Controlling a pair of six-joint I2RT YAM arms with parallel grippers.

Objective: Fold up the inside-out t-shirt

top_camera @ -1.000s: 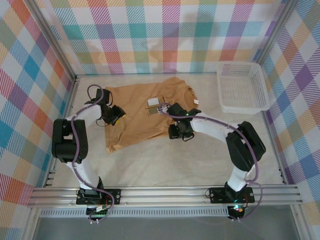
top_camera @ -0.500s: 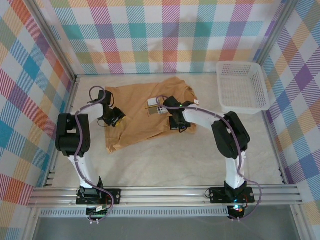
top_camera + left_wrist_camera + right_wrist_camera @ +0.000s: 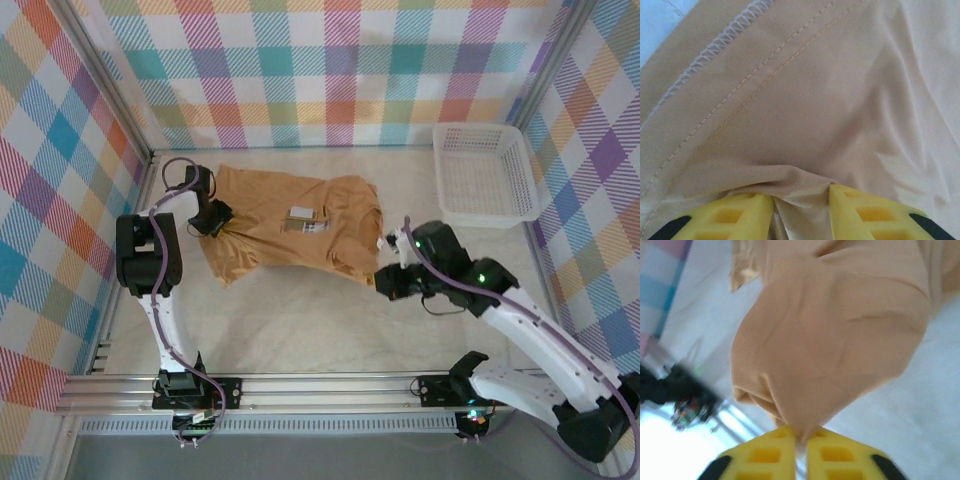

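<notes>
**Tan t-shirt pinched at both sides**

The inside-out t-shirt (image 3: 285,240) lies spread on the table (image 3: 320,330) between the two pincers, and its near edge is rumpled. Its left side is bunched into the left pincer (image 3: 213,217). That pincer's yellow fingers (image 3: 757,207) grip a fold of the tan cloth. In the left wrist view, a stitched hem runs slantwise just beyond the fingers.

The shirt's near right corner reaches the right pincer (image 3: 383,278). Its yellow fingers (image 3: 785,437) are pressed almost together on a thin pinch of cloth. In the right wrist view, the cloth swells into a rounded fold beyond the tips, with the pale table on either side.

A white tag (image 3: 302,211) lies on the shirt roughly midway between the pincers, with a small printed patch (image 3: 316,225) just beside it. A white mesh basket (image 3: 478,127) stands beyond the right pincer and off to its right, well apart from the shirt.
</notes>
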